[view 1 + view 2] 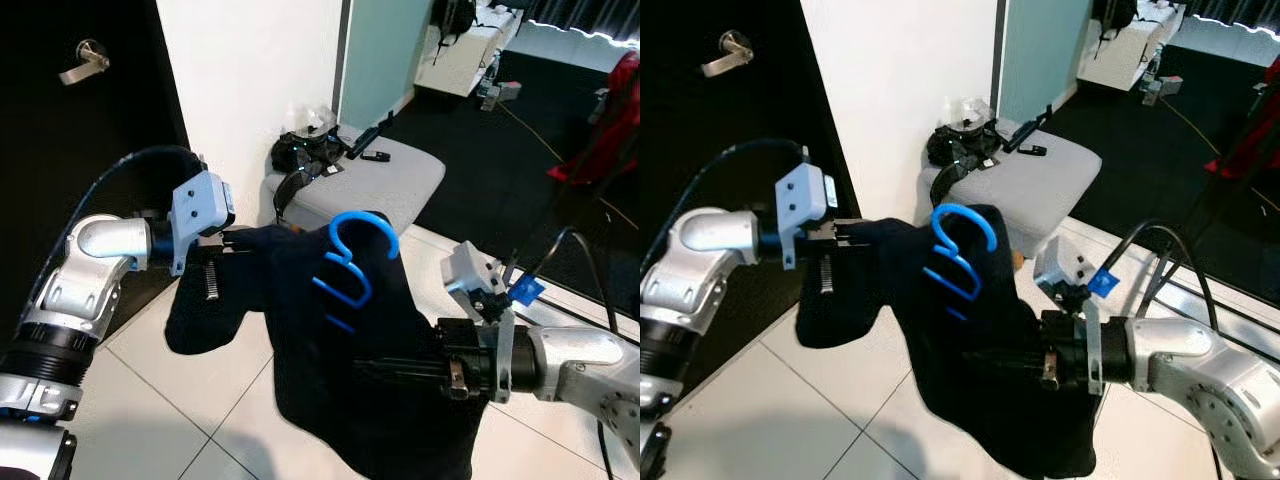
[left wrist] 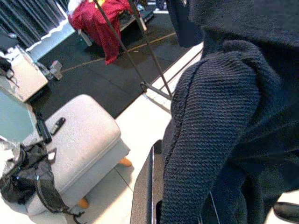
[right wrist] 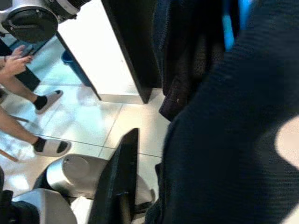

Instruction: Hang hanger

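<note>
A dark navy knit garment [image 1: 330,350] hangs in soft, heavy folds between my two arms, above the white tiled floor [image 1: 190,400]. Its ribbed weave shows clearly from my left wrist. A bright blue plastic hanger [image 1: 350,262] sits in it, curved hook standing up out of the cloth – part of the body below it shows too.

My left gripper [image 1: 225,245] reaches in at one top edge of the garment and my right gripper [image 1: 400,372] at the lower middle; the left fingers are closed on the knit, but I cannot tell how wide the right ones stand, though the cloth hangs from both sets.

Behind stands a grey padded stool [image 1: 385,180] with a black bag [image 1: 305,155] on its near corner – beside a white wall [image 1: 260,70] and a black door [image 1: 70,150].
</note>
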`<state>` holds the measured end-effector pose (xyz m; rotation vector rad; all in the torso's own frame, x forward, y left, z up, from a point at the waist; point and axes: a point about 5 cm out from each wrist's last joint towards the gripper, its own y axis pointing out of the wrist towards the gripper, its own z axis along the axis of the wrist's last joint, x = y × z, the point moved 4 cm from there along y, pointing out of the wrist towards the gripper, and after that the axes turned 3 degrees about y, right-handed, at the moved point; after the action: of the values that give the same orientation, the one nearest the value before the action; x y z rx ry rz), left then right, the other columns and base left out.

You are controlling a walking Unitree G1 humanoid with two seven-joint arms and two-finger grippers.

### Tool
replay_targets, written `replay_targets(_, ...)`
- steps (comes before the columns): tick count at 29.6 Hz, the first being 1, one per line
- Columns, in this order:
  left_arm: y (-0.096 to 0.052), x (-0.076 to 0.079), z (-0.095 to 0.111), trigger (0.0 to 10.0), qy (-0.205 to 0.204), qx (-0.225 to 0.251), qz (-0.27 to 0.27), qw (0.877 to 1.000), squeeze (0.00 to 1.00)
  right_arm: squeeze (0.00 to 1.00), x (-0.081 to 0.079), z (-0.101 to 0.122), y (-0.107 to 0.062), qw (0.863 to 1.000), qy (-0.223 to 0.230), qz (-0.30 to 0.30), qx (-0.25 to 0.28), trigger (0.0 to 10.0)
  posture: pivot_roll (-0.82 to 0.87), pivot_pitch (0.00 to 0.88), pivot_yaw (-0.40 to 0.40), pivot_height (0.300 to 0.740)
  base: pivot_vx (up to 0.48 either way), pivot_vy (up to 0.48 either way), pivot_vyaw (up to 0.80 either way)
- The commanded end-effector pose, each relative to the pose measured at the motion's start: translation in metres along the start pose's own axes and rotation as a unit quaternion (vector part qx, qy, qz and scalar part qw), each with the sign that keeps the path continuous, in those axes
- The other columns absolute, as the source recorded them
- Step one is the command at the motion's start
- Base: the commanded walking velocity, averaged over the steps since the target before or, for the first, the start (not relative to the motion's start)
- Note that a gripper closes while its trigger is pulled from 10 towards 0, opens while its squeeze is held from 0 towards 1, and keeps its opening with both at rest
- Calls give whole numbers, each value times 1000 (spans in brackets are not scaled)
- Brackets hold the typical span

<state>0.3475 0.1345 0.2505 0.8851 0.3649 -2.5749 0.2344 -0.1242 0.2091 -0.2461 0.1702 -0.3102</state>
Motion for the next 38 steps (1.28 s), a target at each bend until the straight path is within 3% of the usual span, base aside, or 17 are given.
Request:
replay_targets(1, -8, -18, 15, 10000, 11, 42, 42, 998, 0, 1000, 30, -14, -22, 995, 19, -91, -26, 10000, -14, 112, -20, 740, 0, 0, 0)
replay_targets(5, -10, -21, 9, 10000, 10, 28, 53, 998, 0, 1000, 46, -13, -39, 989, 13, -145, -25, 10000, -14, 112, -20, 740, 0, 0, 0)
replay_targets(7, -11, -17, 1, 10000, -2, 18, 58, 998, 0, 1000, 62, -4, -64, 979, 10, -205, 1, 10000, -21, 116, -19, 740, 0, 0, 0)
replay_targets(11, -12, -15, -2, 10000, -7, 16, 59, 998, 0, 1000, 66, -1, -74, 975, 8, -224, 12, 10000, -21, 116, -19, 740, 0, 0, 0)
replay_targets(14, -13, -8, -19, 10000, -36, 1, 76, 996, 0, 1000, 71, 17, -99, 959, 3, -263, 101, 10000, -30, 119, -16, 740, 0, 0, 0)
replay_targets(19, -13, -2, -33, 10000, -54, -16, 92, 994, 0, 1000, 69, 26, -105, 948, 10, -271, 168, 10000, -31, 118, -16, 740, 0, 0, 0)
replay_targets(20, -13, 1, -43, 10000, -57, -40, 106, 992, 0, 714, 71, 29, -108, 938, 22, -283, 200, 10000, -30, 118, -14, 740, 0, 0, 0)
replay_targets(21, -13, 1, -43, 10000, -57, -40, 106, 992, 0, 714, 71, 29, -108, 938, 22, -283, 200, 10000, -30, 118, -14, 740, 0, 0, 0)
replay_targets(22, -13, 6, -56, 10000, -63, -70, 122, 988, 0, 0, 79, 27, -111, 924, 35, -309, 222, 10000, -29, 118, -14, 740, 0, 0, 0)
replay_targets(25, -13, 19, -87, 10000, -107, -139, 168, 970, 0, 0, 97, 11, -112, 895, 80, -369, 236, 10000, -28, 114, -12, 740, 0, 0, 0)
replay_targets(26, -13, 19, -87, 10000, -107, -139, 168, 970, 0, 0, 97, 11, -112, 895, 80, -369, 236, 10000, -28, 114, -12, 740, 0, 0, 0)
replay_targets(28, -9, 33, -101, 10000, -203, -144, 225, 942, 0, 0, 105, -8, -101, 875, 137, -396, 242, 10000, -27, 114, -12, 740, 0, 0, -781)
replay_targets(30, -9, 33, -101, 10000, -203, -144, 225, 942, 0, 0, 105, -8, -101, 875, 137, -396, 242, 10000, -27, 114, -12, 740, 0, 0, -781)
replay_targets(32, -3, 37, -97, 10000, -275, -101, 269, 918, 0, 0, 105, -20, -87, 860, 175, -405, 256, 10000, -27, 106, -14, 740, 0, 0, -781)
replay_targets(35, 0, 35, -90, 10000, -292, -73, 285, 910, 0, 0, 105, -26, -81, 851, 195, -409, 265, 10000, -27, 106, -14, 740, 0, 0, -781)
replay_targets(37, 3, 29, -79, 10000, -307, -31, 301, 902, 0, 0, 103, -35, -70, 845, 216, -410, 268, 10000, -26, 103, -15, 740, 0, 0, -781)
replay_targets(38, 7, 23, -63, 10000, -313, 18, 308, 898, 0, 0, 97, -45, -55, 842, 237, -405, 266, 10000, -27, 104, -11, 740, 0, 0, -781)
